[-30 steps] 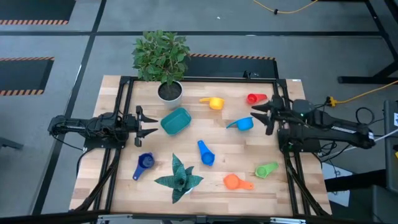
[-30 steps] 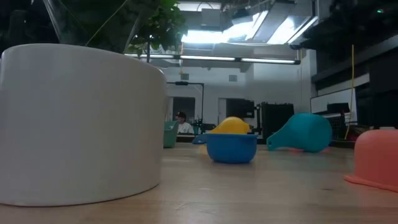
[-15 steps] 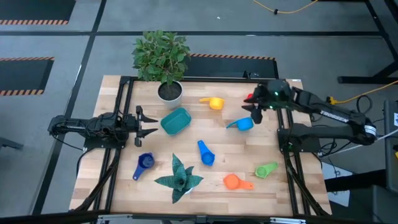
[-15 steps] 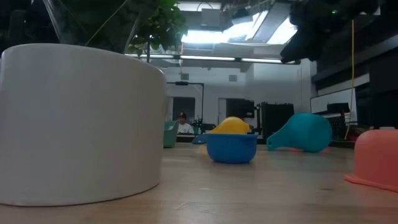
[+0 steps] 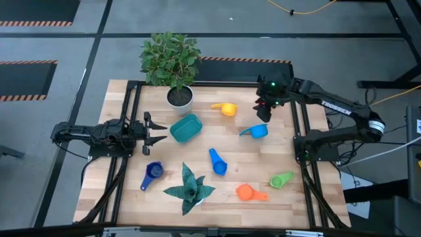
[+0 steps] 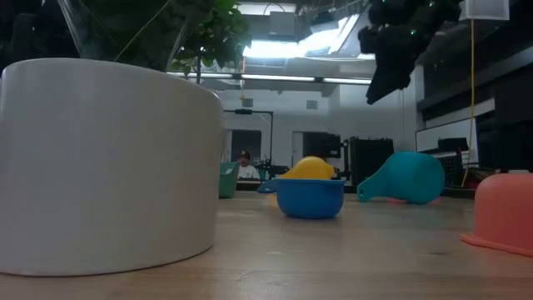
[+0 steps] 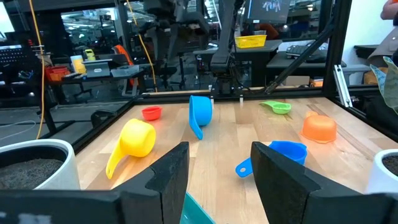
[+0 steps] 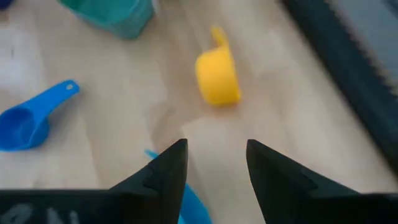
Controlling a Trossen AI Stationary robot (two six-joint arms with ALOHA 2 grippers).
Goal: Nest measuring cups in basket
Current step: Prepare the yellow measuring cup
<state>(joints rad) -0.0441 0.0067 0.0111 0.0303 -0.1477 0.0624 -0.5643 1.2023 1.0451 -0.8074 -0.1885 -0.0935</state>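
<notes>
The right gripper (image 5: 262, 110) hangs above the worktop (image 5: 197, 191) with its fingers (image 8: 165, 168) parted and nothing between them. It sits just over the far right part of the boards, beyond the light blue cup (image 5: 256, 131) and to the right of the yellow cup (image 5: 227, 109); the red cup is hidden beneath it from above, though it shows in the left wrist view (image 7: 151, 113). In the low view this gripper (image 6: 391, 62) is raised well clear of the surface.

The left gripper (image 5: 158, 132) waits raised at the left edge, just to the left of the basket (image 5: 185, 128), its fingers (image 7: 171, 177) spread wide and empty.

The teal basket sits upright toward the middle-left of the worktop, with no cup inside it. Taking the basket as the landmark: the yellow cup lies beyond it and to the right, the light blue cup well to its right, the blue cup (image 5: 217, 162) nearer the front and to its right, the dark blue cup (image 5: 152, 172) in front of it to the left. The orange cup (image 5: 248, 192) and the green cup (image 5: 282, 179) sit far off toward the front right corner.

A white plant pot (image 5: 179, 97) with a leafy plant stands just beyond the basket, and a small spiky green plant (image 5: 189, 187) sits in front of it.
</notes>
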